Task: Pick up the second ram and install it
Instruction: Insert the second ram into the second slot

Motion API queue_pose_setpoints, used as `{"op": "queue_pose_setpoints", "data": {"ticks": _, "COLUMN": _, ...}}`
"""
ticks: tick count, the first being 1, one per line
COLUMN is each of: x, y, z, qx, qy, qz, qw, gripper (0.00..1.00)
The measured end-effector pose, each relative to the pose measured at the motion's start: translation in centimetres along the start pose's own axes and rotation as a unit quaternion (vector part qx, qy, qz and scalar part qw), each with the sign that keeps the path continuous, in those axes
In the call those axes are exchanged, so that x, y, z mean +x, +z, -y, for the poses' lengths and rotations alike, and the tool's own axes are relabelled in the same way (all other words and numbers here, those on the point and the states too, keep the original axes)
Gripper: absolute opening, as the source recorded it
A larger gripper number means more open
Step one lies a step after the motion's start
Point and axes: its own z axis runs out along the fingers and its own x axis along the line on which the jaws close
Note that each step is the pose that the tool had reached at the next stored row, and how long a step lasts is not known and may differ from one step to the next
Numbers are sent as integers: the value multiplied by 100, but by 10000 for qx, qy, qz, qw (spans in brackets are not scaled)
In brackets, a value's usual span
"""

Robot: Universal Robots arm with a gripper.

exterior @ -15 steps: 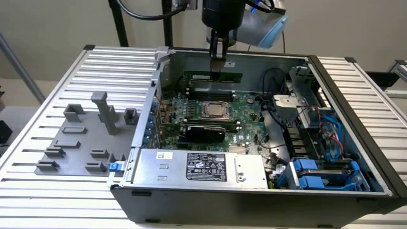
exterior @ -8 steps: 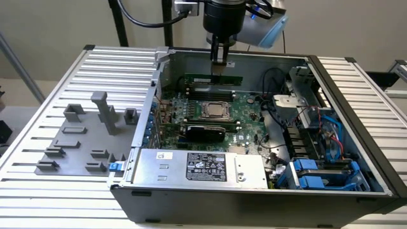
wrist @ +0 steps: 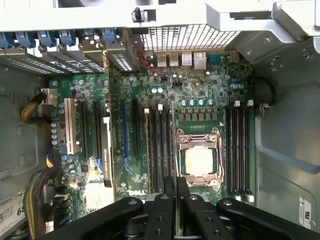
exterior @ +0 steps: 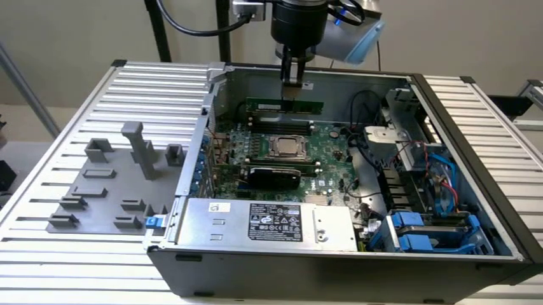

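The second ram (exterior: 284, 105) is a slim green stick held level over the near memory slots of the motherboard (exterior: 327, 149) inside the open computer case. My gripper (exterior: 293, 89) comes straight down from above and is shut on the stick's top edge near its middle. In the wrist view my black fingers (wrist: 167, 200) are pressed together over the slots (wrist: 160, 150) beside the processor socket (wrist: 198, 160); the stick itself shows edge-on as a thin line running out past their tips. The stick hangs clear above the slots.
The case wall (exterior: 339, 73) stands close behind the gripper. A black expansion card (exterior: 271, 173), the power supply (exterior: 263, 222), cables (exterior: 369, 108) and blue drive bays (exterior: 424, 232) fill the case. Grey fixture blocks (exterior: 119, 184) sit on the table at the exterior view's left.
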Motion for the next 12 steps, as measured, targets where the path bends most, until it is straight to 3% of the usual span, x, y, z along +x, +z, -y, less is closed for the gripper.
{"op": "queue_pose_setpoints", "data": {"ticks": 8, "x": 0, "y": 6, "z": 0, "qx": -6, "qy": 0, "qz": 1, "qw": 10000, "gripper": 0}}
{"op": "queue_pose_setpoints", "data": {"ticks": 12, "x": 0, "y": 72, "z": 1, "qx": 10, "qy": -1, "qz": 1, "qw": 10000, "gripper": 0}}
